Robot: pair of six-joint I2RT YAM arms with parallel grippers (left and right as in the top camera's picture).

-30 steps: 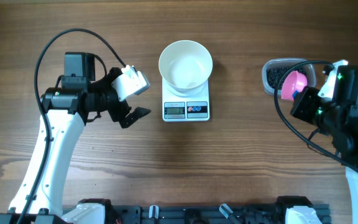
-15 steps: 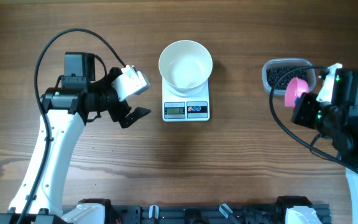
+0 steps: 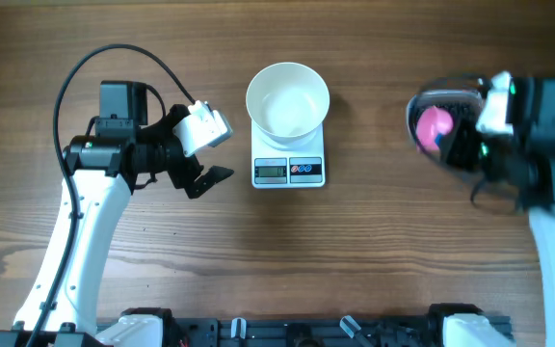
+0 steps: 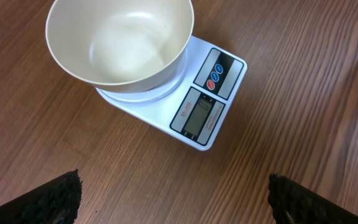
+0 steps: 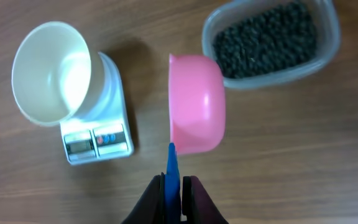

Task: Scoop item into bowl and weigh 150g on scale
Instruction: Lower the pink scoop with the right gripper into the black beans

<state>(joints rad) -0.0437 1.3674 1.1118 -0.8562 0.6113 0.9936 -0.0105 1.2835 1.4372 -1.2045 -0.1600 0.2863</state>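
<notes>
Right gripper (image 5: 174,186), pinching pink scoop (image 5: 196,102), swung over matte black beads (image 5: 266,38); left gripper (image 4: 179,202) gapes.

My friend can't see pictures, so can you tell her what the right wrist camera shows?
The right end effector grips a pink scoop by its blue handle above a wooden table. A clear tub of black beans sits at upper right. At left, an empty white bowl stands on a scale.
</notes>
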